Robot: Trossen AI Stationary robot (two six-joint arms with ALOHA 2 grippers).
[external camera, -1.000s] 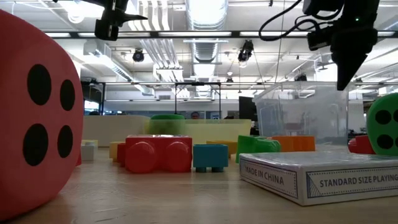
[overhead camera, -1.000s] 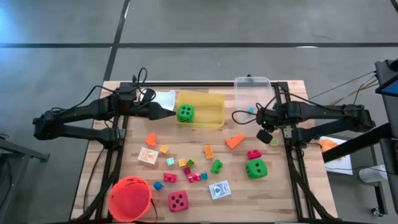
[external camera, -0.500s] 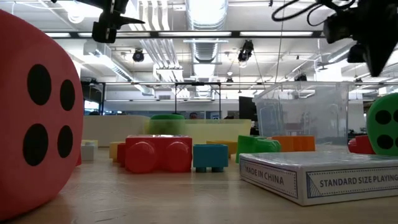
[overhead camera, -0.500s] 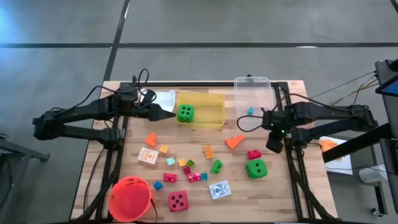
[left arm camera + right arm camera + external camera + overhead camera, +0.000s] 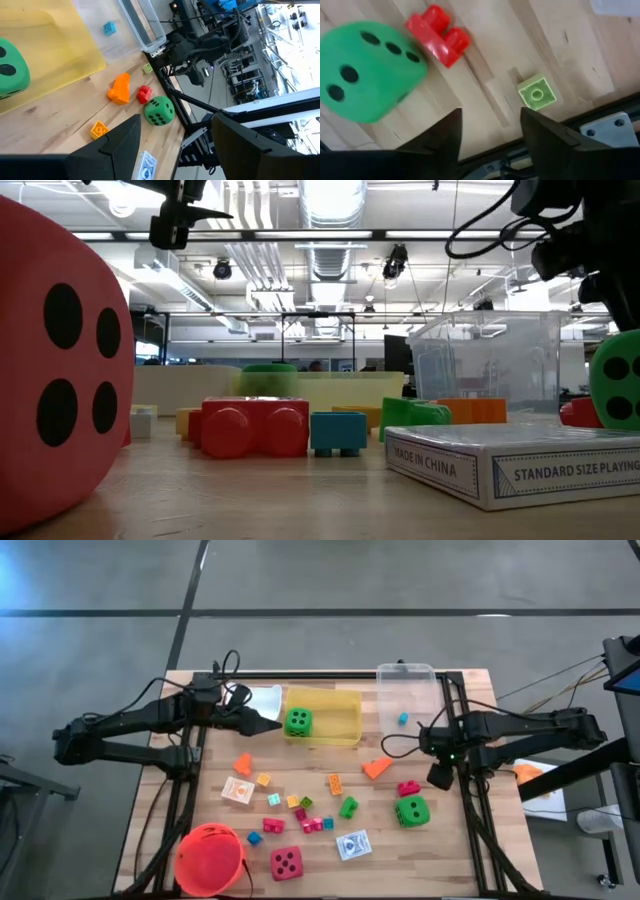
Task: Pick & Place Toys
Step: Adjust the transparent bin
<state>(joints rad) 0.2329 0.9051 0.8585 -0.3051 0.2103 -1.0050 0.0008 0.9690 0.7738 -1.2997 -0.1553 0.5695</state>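
The right gripper (image 5: pixel 490 145), half open and empty, hangs over the light green block (image 5: pixel 537 93) by the black rail; closing off-centre could push it against the rail. The left gripper (image 5: pixel 175 145) waits open beside the yellow bin (image 5: pixel 345 705).

In the overhead view, the left gripper (image 5: pixel 272 721) sits at the yellow bin (image 5: pixel 345 703) open and empty, by a green die (image 5: pixel 298 721), while the right gripper (image 5: pixel 439 776) hovers by the right-hand black rail near a red block (image 5: pixel 408 788) and a second green die (image 5: pixel 412 811).
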